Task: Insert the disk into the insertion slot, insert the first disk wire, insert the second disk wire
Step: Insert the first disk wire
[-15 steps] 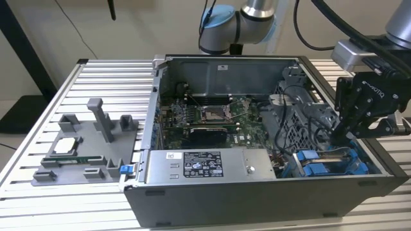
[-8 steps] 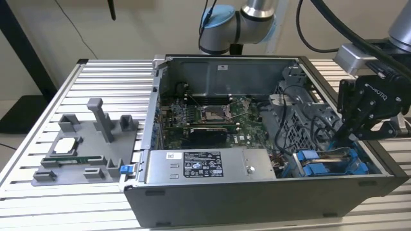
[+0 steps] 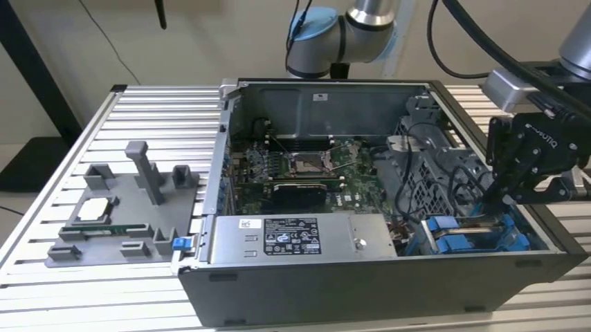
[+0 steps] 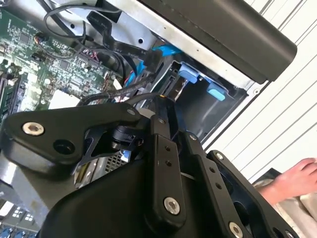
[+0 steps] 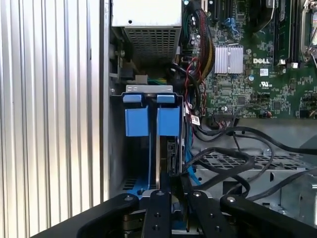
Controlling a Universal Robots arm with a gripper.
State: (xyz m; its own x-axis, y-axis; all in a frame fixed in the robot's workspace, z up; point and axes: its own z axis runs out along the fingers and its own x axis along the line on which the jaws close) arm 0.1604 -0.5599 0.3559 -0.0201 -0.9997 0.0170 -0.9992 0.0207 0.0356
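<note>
One disk (image 5: 168,124), flat metal in a blue plastic carrier, sits on edge in the grey sheet-metal insertion slot (image 5: 148,89), straight ahead of the gripper (image 5: 174,181). The arm reaches steeply down into the open case (image 3: 369,290). Glossy black cables (image 5: 237,158) loop beside the gripper. Its own black linkage hides its grip, so I cannot tell whether it holds anything.

Big table (image 3: 138,117) made of long silver slats. Same table in the first wrist view (image 5: 49,109) and in the second wrist view (image 4: 292,99). On it, toward the exterior view's right, a dark computer case (image 3: 369,294), lying flat with its open side up. Just beside that, toward the exterior view's left, a flat grey tray (image 3: 111,243) with little holders and one tall post (image 3: 143,169). Both resting right on the slats.
</note>
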